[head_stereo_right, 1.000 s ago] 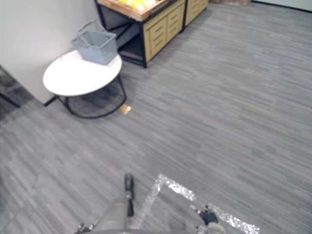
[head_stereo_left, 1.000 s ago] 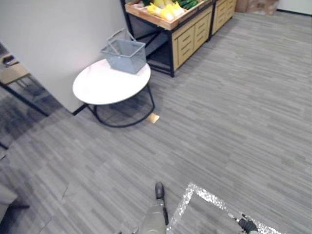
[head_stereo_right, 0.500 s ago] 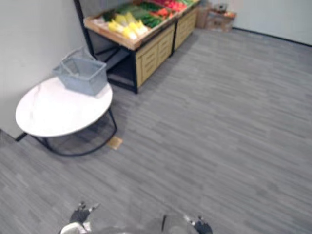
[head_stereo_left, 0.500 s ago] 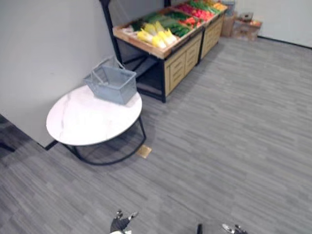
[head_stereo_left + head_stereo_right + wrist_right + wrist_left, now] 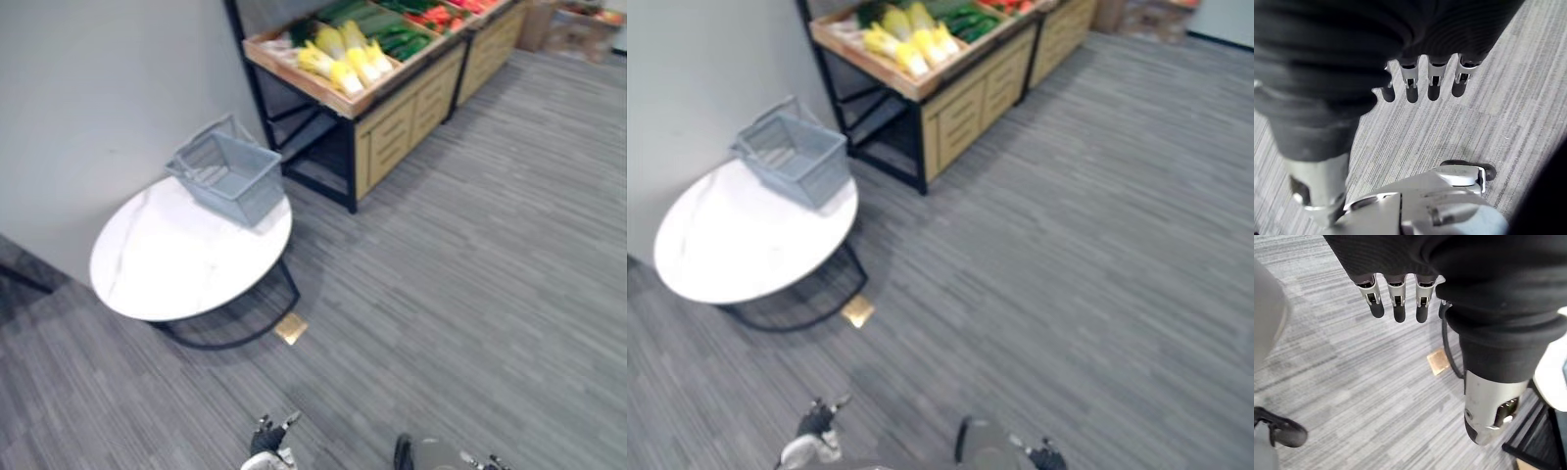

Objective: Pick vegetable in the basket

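A grey plastic basket (image 5: 227, 176) with its handles up stands at the far edge of a round white table (image 5: 167, 274); nothing shows inside it. Behind it, a wooden produce stand (image 5: 392, 117) holds yellow vegetables (image 5: 343, 59), green ones (image 5: 397, 39) and red ones (image 5: 441, 15). My left hand (image 5: 270, 443) and right hand (image 5: 1044, 454) hang low at the bottom edge, far from the table and stand. In the left wrist view the left hand (image 5: 1396, 306) has straight fingers over bare carpet and holds nothing. The right hand (image 5: 1420, 85) is likewise open and empty.
A grey wall (image 5: 98, 88) runs behind the table. The table rests on a black metal frame (image 5: 235, 333). A small brass plate (image 5: 291, 328) lies on the carpet by the table. Drawers (image 5: 397, 132) front the stand. Grey carpet (image 5: 470, 294) stretches to the right.
The whole picture has shifted, so the camera moved: table and stand now sit slightly nearer and more central. The hands stay low at the bottom edge, both open.
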Robot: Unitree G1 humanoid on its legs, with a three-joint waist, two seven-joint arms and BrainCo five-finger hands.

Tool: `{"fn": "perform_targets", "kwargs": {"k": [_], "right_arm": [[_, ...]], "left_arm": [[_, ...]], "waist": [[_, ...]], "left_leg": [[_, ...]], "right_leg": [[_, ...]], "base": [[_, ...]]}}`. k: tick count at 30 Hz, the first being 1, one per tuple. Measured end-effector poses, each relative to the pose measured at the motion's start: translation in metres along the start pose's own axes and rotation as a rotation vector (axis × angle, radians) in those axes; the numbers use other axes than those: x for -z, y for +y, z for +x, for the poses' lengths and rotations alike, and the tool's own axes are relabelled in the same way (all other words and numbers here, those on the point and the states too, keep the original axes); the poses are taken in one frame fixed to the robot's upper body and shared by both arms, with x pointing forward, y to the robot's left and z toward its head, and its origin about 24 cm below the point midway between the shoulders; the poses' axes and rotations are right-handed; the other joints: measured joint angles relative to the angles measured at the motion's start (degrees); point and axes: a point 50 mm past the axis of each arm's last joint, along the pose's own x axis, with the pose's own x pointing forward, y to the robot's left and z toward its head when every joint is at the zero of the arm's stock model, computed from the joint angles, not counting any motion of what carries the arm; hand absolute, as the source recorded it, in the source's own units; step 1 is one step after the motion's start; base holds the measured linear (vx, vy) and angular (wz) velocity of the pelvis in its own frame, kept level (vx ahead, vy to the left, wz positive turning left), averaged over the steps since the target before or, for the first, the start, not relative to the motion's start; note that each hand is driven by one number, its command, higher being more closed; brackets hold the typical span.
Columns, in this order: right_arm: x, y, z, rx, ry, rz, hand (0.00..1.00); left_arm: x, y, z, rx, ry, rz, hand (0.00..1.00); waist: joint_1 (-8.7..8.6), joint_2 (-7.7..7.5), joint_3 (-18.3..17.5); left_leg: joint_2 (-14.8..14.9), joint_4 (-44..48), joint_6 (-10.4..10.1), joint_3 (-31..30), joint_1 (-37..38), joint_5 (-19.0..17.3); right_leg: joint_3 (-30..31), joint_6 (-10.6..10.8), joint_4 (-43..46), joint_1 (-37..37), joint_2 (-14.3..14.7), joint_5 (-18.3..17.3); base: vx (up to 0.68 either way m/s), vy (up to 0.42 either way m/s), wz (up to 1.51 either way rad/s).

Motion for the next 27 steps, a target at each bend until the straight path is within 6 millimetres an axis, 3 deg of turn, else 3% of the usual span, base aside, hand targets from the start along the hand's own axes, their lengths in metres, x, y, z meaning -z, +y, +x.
{"fn": "perform_targets", "kwargs": {"k": [1, 3, 4, 6, 7, 9, 10, 11, 12, 13, 14, 16, 17, 20, 21, 22, 23, 24, 25, 26, 27], "right_arm": [[-0.004, -0.001, 0.001, 0.002, -0.009, 0.002, 0.0], [-0.006, -0.002, 0.002, 0.009, -0.014, 0.012, 0.0], [-0.009, 0.001, 0.003, 0.004, -0.022, 0.015, 0.0], [-0.014, 0.005, 0.005, -0.006, -0.024, 0.017, 0.0], [-0.013, 0.005, 0.005, -0.007, -0.016, 0.022, 0.0], [-0.01, 0.004, 0.004, -0.002, -0.005, 0.027, 0.0], [-0.007, 0.002, 0.004, 0.004, 0.001, 0.027, 0.0], [-0.004, -0.002, 0.003, 0.015, 0.01, 0.024, 0.0], [-0.002, 0.005, 0.002, -0.001, 0.016, 0.024, 0.0], [-0.004, 0.008, 0.003, -0.016, 0.005, 0.005, 0.0], [-0.007, 0.01, 0.003, -0.019, 0.001, 0.009, 0.0], [-0.012, 0.013, 0.005, -0.026, -0.011, 0.009, 0.0], [-0.015, 0.016, 0.005, -0.036, -0.019, 0.0, 0.0], [-0.016, 0.024, 0.005, -0.065, -0.026, -0.011, 0.0], [-0.017, 0.025, 0.005, -0.065, -0.027, -0.007, 0.0], [-0.014, 0.024, 0.005, -0.063, -0.018, -0.009, 0.0], [-0.011, 0.023, 0.004, -0.06, -0.008, -0.011, 0.0], [-0.001, 0.02, 0.001, -0.056, 0.016, -0.016, 0.0], [0.0, 0.02, 0.001, -0.055, 0.02, -0.018, 0.0], [0.001, 0.019, 0.001, -0.054, 0.02, -0.018, 0.0], [0.0, 0.019, 0.001, -0.053, 0.016, -0.018, 0.0]], "left_arm": [[0.0, 0.003, 0.0, -0.004, 0.0, 0.001, 0.0], [0.002, 0.008, 0.0, -0.015, 0.006, 0.006, 0.0], [0.002, 0.01, -0.001, -0.023, 0.004, -0.001, 0.0], [0.002, 0.015, 0.0, -0.035, 0.003, 0.0, 0.0], [0.003, 0.018, 0.0, -0.04, 0.012, 0.001, 0.0], [0.002, 0.02, 0.0, -0.044, 0.006, 0.004, 0.0], [0.004, 0.019, -0.001, -0.04, 0.009, 0.011, 0.0], [0.007, 0.018, -0.002, -0.037, 0.014, 0.006, 0.0], [0.003, 0.02, -0.001, -0.04, 0.002, 0.016, 0.0], [-0.002, 0.019, 0.001, -0.031, -0.017, 0.03, 0.0], [-0.008, 0.021, 0.003, -0.038, -0.031, 0.025, 0.0], [-0.007, 0.025, 0.004, -0.053, -0.017, 0.02, 0.0], [-0.005, 0.03, 0.004, -0.065, -0.004, 0.031, 0.0], [0.002, 0.042, 0.001, -0.086, 0.022, 0.061, 0.0], [0.001, 0.044, 0.002, -0.085, 0.02, 0.082, 0.0], [0.001, 0.047, 0.002, -0.088, 0.025, 0.097, 0.0], [0.002, 0.048, 0.002, -0.088, 0.031, 0.105, 0.0], [0.004, 0.048, 0.001, -0.08, 0.045, 0.139, 0.0], [0.006, 0.052, 0.001, -0.082, 0.058, 0.178, 0.0], [0.007, 0.053, 0.001, -0.081, 0.062, 0.208, 0.0], [0.01, 0.053, 0.0, -0.073, 0.073, 0.237, 0.0]], "waist": [[0.22, 0.18, 0.17], [0.19, 0.12, 0.23], [0.28, 0.19, 0.27], [0.96, 0.25, 0.41], [1.51, -0.13, 0.65], [1.8, -0.5, 0.86], [1.76, -0.01, 0.94], [1.99, 0.79, 0.91], [2.15, -0.33, 0.44], [2.12, -1.64, 0.08], [2.69, -1.75, 0.34], [2.81, -1.8, 0.3], [3.05, -2.63, -0.36], [2.98, -4.12, -2.73], [2.84, -4.79, -2.53], [2.78, -5.65, -1.92], [2.68, -5.65, -1.65], [2.23, -5.28, -1.36], [1.72, -5.23, -1.35], [1.39, -5.04, -1.22], [0.28, -4.67, -1.16]], "left_leg": [[0.67, 7.95, -0.8, 3.7, -2.98, -1.54], [1.4, 13.7, 2.03, 10.9, -5.79, -5.46], [1.41, 14.47, 4.26, 14.37, -8.11, -9.0], [0.78, 11.65, 5.49, 17.24, -12.93, -13.17], [-0.56, 5.92, 5.99, 18.16, -15.58, -14.51], [-3.0, -7.63, 6.91, 18.5, -16.54, -13.22], [-4.08, -17.93, 7.66, 18.54, -15.97, -10.35], [-4.68, -26.36, 9.1, 17.94, -14.95, -1.41], [-6.81, -27.19, 9.68, 19.58, -14.26, -2.74], [-7.06, -24.46, 10.3, 19.75, -16.2, -4.68], [-6.81, -20.06, 10.57, 19.56, -18.69, -7.26], [-6.47, -17.65, 12.79, 20.81, -18.27, -8.38], [-7.17, -19.0, 13.05, 22.02, -16.02, -8.5], [-9.8, -24.9, 13.46, 23.45, -11.87, -8.72], [-11.65, -28.25, 14.27, 23.59, -8.54, -9.37], [-13.11, -31.35, 14.32, 23.78, -4.27, -9.62], [-13.66, -32.91, 14.48, 23.5, -2.19, -9.89], [-14.14, -33.95, 15.24, 22.61, 1.5, -10.85], [-14.21, -34.28, 15.71, 21.84, 4.72, -11.91], [-14.21, -34.9, 15.82, 21.16, 6.48, -12.07], [-13.96, -36.24, 15.87, 19.9, 9.09, -12.1]], "right_leg": [[-0.07, -0.05, -1.99, 3.79, 0.22, -0.03], [0.69, -0.07, -5.94, 9.96, 0.23, -0.04], [1.64, -0.18, -8.79, 13.19, 0.22, -0.2], [3.42, 0.02, -11.7, 15.64, -0.15, -0.73], [4.13, 1.06, -12.59, 16.88, -1.31, -0.94], [4.24, 3.35, -13.1, 18.51, -3.08, -2.1], [4.41, 4.77, -13.15, 19.6, -3.49, -3.25], [5.29, 6.21, -13.21, 21.25, -3.65, -4.96], [6.66, 5.23, -14.36, 22.08, -4.99, -5.49], [8.55, 3.86, -16.38, 22.06, -4.15, -3.48], [9.24, 5.45, -17.77, 22.1, -4.16, -1.02], [12.0, 5.82, -17.41, 22.92, -4.72, 2.21], [14.21, 6.13, -15.61, 22.23, -5.52, 4.34], [17.09, 7.17, -6.43, 17.8, -7.08, 6.06], [18.62, 8.25, 4.4, 13.46, -7.86, 7.09], [19.82, 9.68, 16.77, 8.46, -8.77, 12.54], [19.81, 10.37, 21.8, 6.63, -9.13, 17.5], [19.15, 11.93, 32.05, 2.97, -9.35, 19.62], [17.99, 9.56, 40.12, -0.78, -9.11, 16.29], [16.69, 9.32, 42.56, -2.37, -8.73, 13.68], [13.84, 7.46, 42.97, -5.29, -7.84, 8.71]], "base": [[0.36, -0.128, 0.07], [0.34, -0.06, -0.14], [0.34, -0.009, -0.26], [0.29, 0.085, -0.4], [0.27, 0.14, -0.34], [0.23, 0.158, -0.13], [0.33, 0.282, -0.1], [0.46, 0.353, -0.06], [0.5, 0.289, 0.08], [0.5, 0.226, 0.15], [0.4, 0.17, 0.18], [0.39, 0.233, 0.01], [0.38, 0.221, -0.19], [0.33, 0.159, -0.22], [0.24, 0.125, 0.0], [0.36, 0.173, 0.08], [0.3, 0.13, 0.22], [0.4, 0.122, 0.25], [0.34, 0.082, 0.26], [0.41, 0.075, 0.37], [0.31, 0.014, 0.56]]}}
